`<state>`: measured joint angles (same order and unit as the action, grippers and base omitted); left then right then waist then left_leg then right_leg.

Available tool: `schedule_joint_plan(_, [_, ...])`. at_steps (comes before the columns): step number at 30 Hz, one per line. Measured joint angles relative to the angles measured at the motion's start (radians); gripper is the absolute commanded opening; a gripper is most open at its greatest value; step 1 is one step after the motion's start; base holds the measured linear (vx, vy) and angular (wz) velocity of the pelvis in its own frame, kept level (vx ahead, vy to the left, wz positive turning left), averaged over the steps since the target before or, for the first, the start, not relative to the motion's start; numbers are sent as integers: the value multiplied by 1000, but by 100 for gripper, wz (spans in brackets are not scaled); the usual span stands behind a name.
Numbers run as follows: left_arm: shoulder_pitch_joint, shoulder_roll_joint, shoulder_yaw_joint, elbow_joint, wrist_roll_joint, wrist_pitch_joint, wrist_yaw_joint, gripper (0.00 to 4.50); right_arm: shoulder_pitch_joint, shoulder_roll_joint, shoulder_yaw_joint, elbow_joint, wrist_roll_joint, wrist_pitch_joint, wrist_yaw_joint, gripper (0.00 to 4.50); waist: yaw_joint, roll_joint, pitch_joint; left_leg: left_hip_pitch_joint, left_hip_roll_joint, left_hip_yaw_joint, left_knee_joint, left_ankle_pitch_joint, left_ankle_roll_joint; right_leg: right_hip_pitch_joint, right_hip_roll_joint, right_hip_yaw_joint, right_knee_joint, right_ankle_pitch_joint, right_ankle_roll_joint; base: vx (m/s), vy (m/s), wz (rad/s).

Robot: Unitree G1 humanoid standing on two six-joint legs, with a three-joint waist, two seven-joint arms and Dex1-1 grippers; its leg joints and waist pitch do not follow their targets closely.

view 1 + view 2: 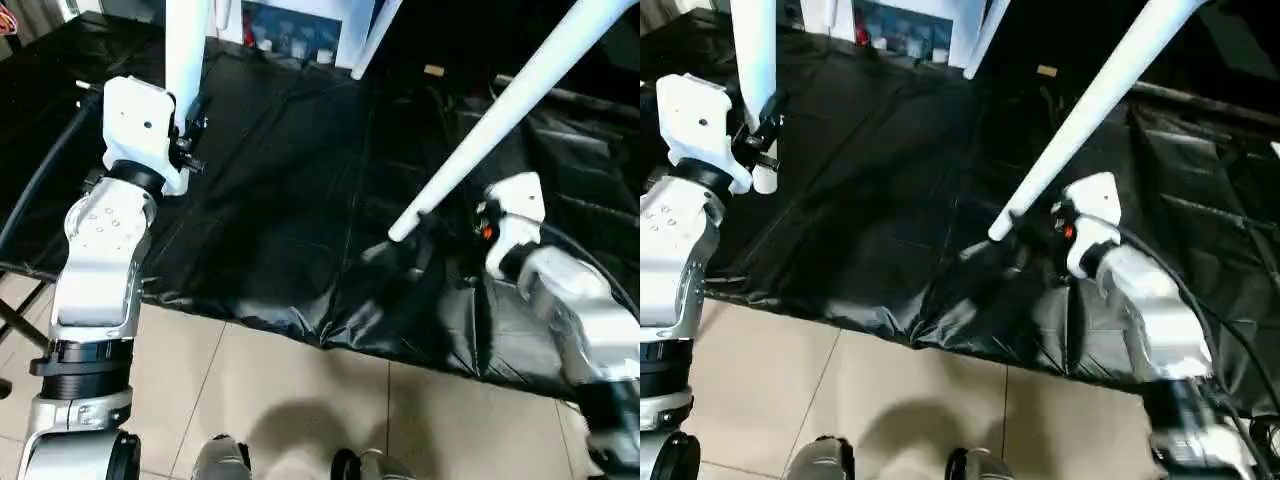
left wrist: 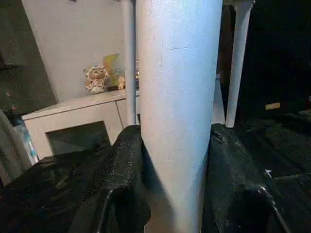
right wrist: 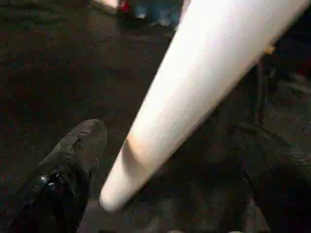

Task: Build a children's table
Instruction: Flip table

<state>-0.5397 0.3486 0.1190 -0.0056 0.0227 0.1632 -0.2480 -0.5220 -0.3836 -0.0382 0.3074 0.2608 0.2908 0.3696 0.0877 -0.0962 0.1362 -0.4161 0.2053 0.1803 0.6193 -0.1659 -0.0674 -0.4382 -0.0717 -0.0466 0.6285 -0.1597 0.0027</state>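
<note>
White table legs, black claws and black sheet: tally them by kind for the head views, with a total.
White table legs: 4 (one upright in the left claw at, one slanted by the right claw at, two at the back)
Black claws: 2
Black floor sheet: 1
Total: 7

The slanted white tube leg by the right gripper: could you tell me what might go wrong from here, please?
1. The right gripper stands open at the lower end of the slanted white tube leg, so nothing there steadies that leg; it may swing.
2. The left gripper clamps the upright white tube leg near its end, so a jolt could twist it loose.
</note>
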Motion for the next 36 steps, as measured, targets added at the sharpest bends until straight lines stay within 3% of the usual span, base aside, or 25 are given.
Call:
schedule_joint_plan(6, [1, 7, 3, 0, -4, 0, -3, 159, -126, 57, -15, 188, -15, -109, -7, 450, -1, 0, 0, -2, 0, 2, 0, 0, 0, -1, 0, 1, -1, -2, -1, 0, 0, 0])
schedule_joint_plan(9, [1, 13, 4, 0, -7, -1, -5, 159, -174, 84, -31, 264, 7, -181, 86, 450, 0, -1, 0, -2, 1, 2, 0, 0, 0, -2, 0, 0, 0, -2, -2, 0, 0, 0])
schedule_joint_plan(10, [3, 19, 9, 0, -7, -1, -5, 159, -174, 84, -34, 275, 20, -199, 131, 423, -1, -1, 0, -2, 1, 3, 0, 0, 0, -2, 0, 0, -1, -3, -2, 0, 0, 0])
schedule_joint_plan(22, [45, 33, 39, 0, -22, 2, -4, 159, -94, 25, -39, 240, 127, -235, 486, 328, 2, -4, -1, -2, 2, 5, 0, 4, 8, -1, -1, 0, -1, -5, -4, 0, 0, 0])
schedule_joint_plan(29, [84, 35, 39, 0, -29, -10, -13, 159, -28, -11, -33, 151, 126, -226, 523, 268, 3, -4, -1, -1, 2, 5, 0, 4, 7, 1, -1, 0, -1, -5, -4, 0, 0, 0])
schedule_joint_plan(36, [223, 49, 40, -26, -76, -20, -36, 159, 65, -41, -31, 17, 96, -211, 500, 212, 3, -5, -2, -1, 1, 5, -1, 4, 7, 1, -2, 0, -2, -5, -3, 0, 0, 0])
